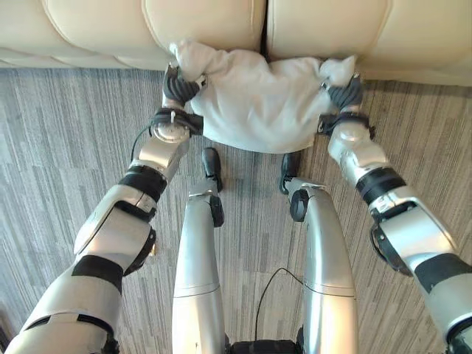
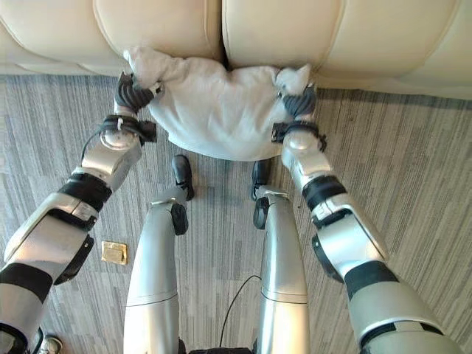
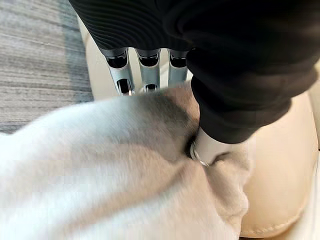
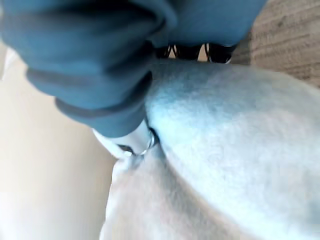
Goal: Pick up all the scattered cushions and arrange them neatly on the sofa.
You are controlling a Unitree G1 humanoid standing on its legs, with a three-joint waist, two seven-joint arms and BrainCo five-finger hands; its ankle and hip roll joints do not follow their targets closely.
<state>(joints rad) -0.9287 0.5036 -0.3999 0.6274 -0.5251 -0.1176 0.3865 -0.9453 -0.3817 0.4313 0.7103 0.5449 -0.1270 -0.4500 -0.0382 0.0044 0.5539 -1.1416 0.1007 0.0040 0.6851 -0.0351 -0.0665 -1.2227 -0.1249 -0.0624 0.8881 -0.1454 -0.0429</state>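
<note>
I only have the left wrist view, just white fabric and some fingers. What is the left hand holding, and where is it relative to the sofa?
Observer: The left hand grips one upper corner of a white cushion, held in front of the cream sofa, above the grey floor.
Operator: Is the other hand on it too?
Observer: Yes, the right hand is pinching the opposite upper corner, thumb pressed into the fabric in its own wrist view.
Operator: Is the cushion on the seat yet?
Observer: Its top edge meets the sofa where two sofa cushions join; the rest hangs down over the floor.
</note>
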